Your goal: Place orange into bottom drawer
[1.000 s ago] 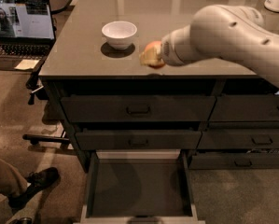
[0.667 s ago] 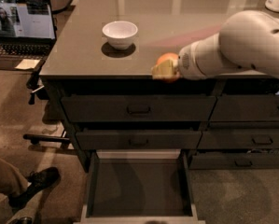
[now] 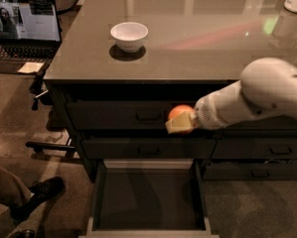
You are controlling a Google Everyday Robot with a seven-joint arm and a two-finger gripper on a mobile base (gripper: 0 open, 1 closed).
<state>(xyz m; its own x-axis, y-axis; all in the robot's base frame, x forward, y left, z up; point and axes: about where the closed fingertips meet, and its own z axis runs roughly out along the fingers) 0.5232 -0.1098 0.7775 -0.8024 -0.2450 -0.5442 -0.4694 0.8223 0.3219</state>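
Observation:
The orange (image 3: 179, 113) is held in my gripper (image 3: 180, 122), in front of the upper drawer fronts and off the countertop. The gripper is shut on the orange; a pale fingertip (image 3: 176, 126) shows below the fruit. The white arm reaches in from the right. The bottom drawer (image 3: 149, 196) is pulled open below, with a light grey rim and a dark bare floor. The orange hangs above the drawer's far right part, well above its floor.
A white bowl (image 3: 129, 35) stands on the grey countertop (image 3: 197, 43). Two shut handled drawers (image 3: 149, 117) sit above the open one. A laptop (image 3: 23, 29) is at the left. A person's shoe (image 3: 38, 195) is on the floor at bottom left.
The arm has carried the orange off the countertop, forward and down, to in front of the upper drawers. The bowl and the open drawer have not moved.

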